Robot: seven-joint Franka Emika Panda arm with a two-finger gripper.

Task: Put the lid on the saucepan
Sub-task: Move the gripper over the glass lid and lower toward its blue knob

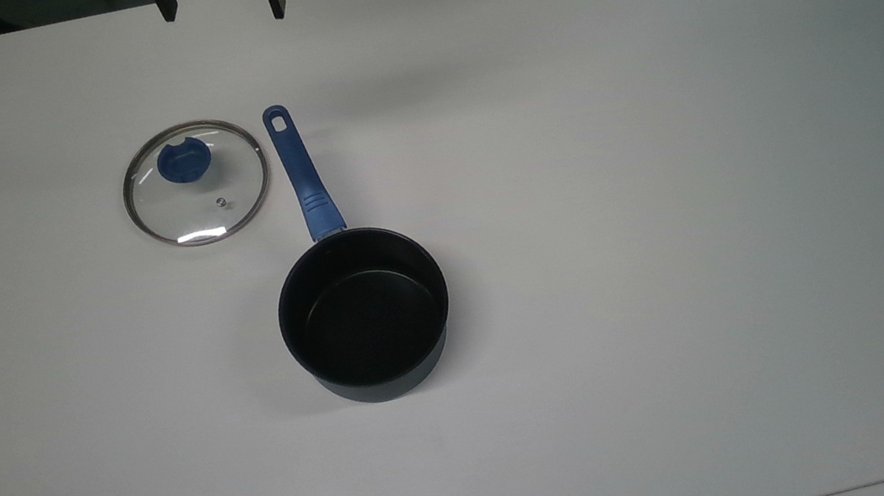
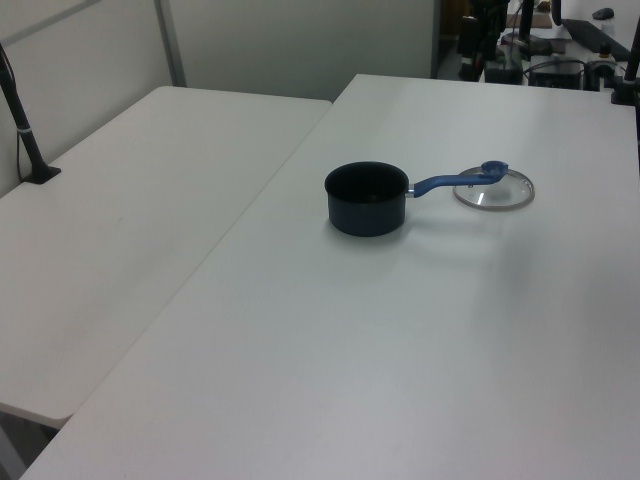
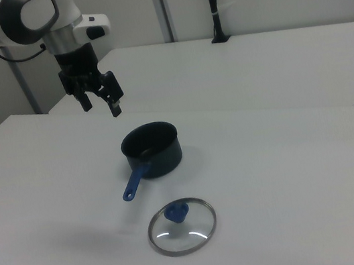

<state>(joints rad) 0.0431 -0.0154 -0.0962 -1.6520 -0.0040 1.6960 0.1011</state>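
at the top edge of the top view, left of centre: our gripper (image 1: pixel 221 3) hangs with its two black fingers spread wide and nothing between them.
gripper height: in the upper left of the right view we see the gripper (image 3: pixel 98 103) well above the white table (image 3: pixel 293 174), pointing down, apart from both task things.
why it sits there: we judge this is a start pose; the spread fingers suit the knob, which is the only raised grip on the lid.
lid place: the lid (image 1: pixel 195 182) lies flat on the table in the upper left of the top view, just beside the saucepan's handle (image 1: pixel 302 172), not touching it as far as we can tell.
lid look: clear glass disc, thin metal rim, blue knob (image 1: pixel 185 161) off toward its upper side, a small vent hole nearer the centre.
saucepan place: the saucepan (image 1: pixel 365 314) stands upright near the middle of the top view, open and empty, its blue handle reaching toward the top edge.
saucepan look: dark inside and out, deep, handle ending in a slot hole.
task state: not yet begun, we judge; the lid is untouched.
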